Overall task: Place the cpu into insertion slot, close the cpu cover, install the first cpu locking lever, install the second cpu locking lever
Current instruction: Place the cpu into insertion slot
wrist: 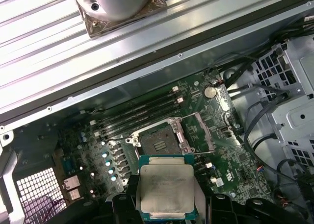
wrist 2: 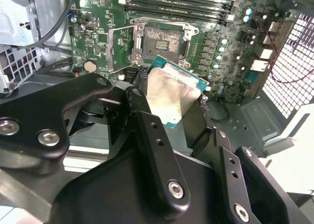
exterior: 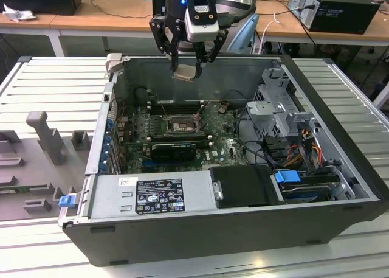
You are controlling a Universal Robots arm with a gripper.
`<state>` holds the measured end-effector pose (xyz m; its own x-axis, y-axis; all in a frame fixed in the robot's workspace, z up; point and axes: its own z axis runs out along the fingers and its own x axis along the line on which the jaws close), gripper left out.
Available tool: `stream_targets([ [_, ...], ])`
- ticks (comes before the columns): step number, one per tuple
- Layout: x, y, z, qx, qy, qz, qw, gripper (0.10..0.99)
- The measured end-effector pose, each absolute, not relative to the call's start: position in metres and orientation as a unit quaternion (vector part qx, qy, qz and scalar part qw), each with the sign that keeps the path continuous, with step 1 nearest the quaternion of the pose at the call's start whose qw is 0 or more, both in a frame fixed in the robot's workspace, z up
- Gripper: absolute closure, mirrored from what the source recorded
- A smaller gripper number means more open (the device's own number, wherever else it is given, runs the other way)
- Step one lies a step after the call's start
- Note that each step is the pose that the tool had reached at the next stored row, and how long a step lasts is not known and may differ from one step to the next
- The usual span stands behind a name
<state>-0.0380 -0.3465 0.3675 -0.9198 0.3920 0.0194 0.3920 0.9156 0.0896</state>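
The gripper is clamped on the cpu, w/ black fingers pressing on opposite edges of the chip. In the exterior view the cpu hangs in the air above the PC case, at about the case's far wall and well above the insertion slot, not touching the board. Its silvery top faces the cameras in both wrist views, w/ a green-blue edge showing round the metal lid. It looks slightly tilted in the second wrist view.

The insertion slot sits bare and unfilled on the green mobo, its contact field visible in both wrist views. The cpu cover is swung up off the slot and stands open along one side of it. A thin lever wire lies next to the slot on that same side; whether it's hooked can't be told.

Long black memory slots run just beside the insertion slot, btwn it and the case's far wall. The black graphics card lies just beside the slot on the opposite, nearer side. A coin battery sits near the slot, past the open cover. The grey PSU is well apart from the slot, against the case's near wall.
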Motion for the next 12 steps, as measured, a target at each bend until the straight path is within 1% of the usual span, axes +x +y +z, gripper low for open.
stream_targets([
  [12,-0.0380,-0.3465,0.3675,-0.231,-0.972,-0.046,-0.001,0.561],
])
